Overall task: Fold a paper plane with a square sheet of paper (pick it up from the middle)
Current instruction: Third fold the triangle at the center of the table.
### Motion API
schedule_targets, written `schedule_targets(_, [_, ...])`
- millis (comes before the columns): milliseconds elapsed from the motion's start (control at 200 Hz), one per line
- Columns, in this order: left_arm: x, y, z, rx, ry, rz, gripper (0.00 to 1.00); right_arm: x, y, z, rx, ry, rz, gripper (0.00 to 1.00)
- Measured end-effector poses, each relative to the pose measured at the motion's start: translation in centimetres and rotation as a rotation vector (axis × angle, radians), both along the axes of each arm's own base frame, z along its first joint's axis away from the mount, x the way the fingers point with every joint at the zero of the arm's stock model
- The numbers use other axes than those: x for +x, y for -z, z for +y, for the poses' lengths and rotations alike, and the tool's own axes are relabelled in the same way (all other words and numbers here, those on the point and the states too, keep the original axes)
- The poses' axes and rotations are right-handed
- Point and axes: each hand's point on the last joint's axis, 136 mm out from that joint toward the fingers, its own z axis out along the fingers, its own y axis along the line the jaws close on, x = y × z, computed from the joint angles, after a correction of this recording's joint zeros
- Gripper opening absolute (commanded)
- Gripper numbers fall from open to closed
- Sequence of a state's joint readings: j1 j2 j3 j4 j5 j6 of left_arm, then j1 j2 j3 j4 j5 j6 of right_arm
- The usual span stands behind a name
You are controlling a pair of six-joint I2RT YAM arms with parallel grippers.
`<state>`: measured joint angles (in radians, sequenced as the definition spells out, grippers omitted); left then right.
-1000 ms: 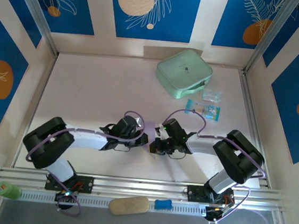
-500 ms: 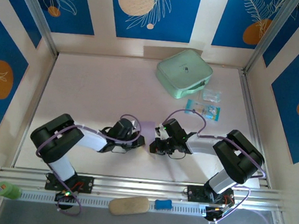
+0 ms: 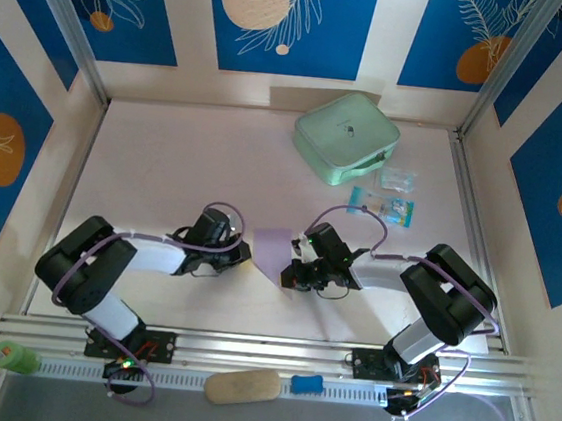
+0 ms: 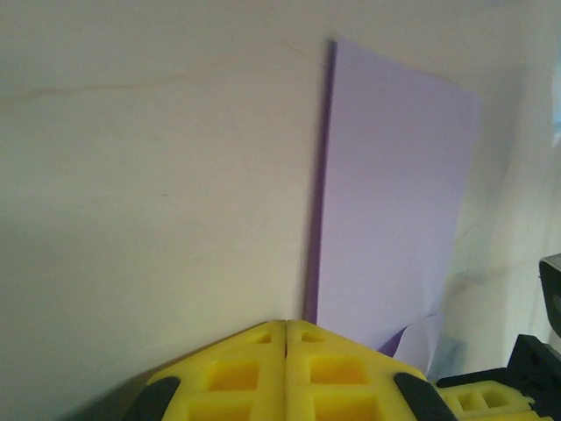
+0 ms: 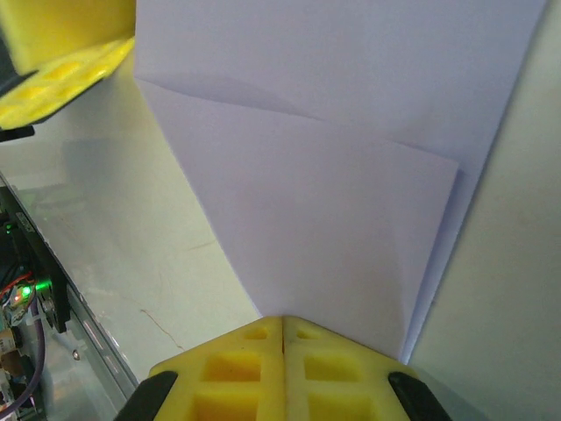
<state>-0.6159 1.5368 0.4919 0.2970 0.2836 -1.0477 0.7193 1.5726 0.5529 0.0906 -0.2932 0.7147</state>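
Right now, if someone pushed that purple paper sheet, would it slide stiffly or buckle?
Probably buckle: the sheet looks thin and already holds a folded flap. It is likely very light, so it may skid on the smooth table.

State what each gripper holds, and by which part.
The right gripper, shut, meets the purple paper at its near folded corner; pinched or pressed cannot be told. The left gripper is shut beside the paper's edge.
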Motion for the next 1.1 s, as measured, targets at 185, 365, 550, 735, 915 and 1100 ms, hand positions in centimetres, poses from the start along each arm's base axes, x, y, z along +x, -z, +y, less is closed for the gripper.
schedule_targets(185, [0.0,-2.3,-0.2,-0.018,0.013,-0.039,0.01,0.0,0.0,0.0,0.000,0.000,0.000,0.00])
schedule_targets(365, [0.0,-4.6,-2.3,-0.053,0.071,-0.095,0.02,0.0,0.0,0.0,0.000,0.000,0.000,0.00])
schedule_targets(550, [-0.6,-5.7,-6.1,-0.083,0.178,-0.116,0.03,-0.1,0.0,-0.2,-0.010,0.003,0.005,0.00])
schedule_targets(735, [-0.7,-4.0,-7.9,-0.075,0.230,-0.090,0.03,-0.3,0.0,-0.3,-0.016,0.002,0.011,0.00])
schedule_targets(915, [-1.2,-1.0,-7.5,-0.036,0.235,-0.029,0.01,-0.4,-0.1,-0.6,-0.029,0.005,0.009,0.00])
schedule_targets(1100, [-1.7,0.0,-7.1,-0.048,0.230,-0.029,0.00,-0.5,-0.2,-1.1,-0.054,0.011,0.012,0.02])
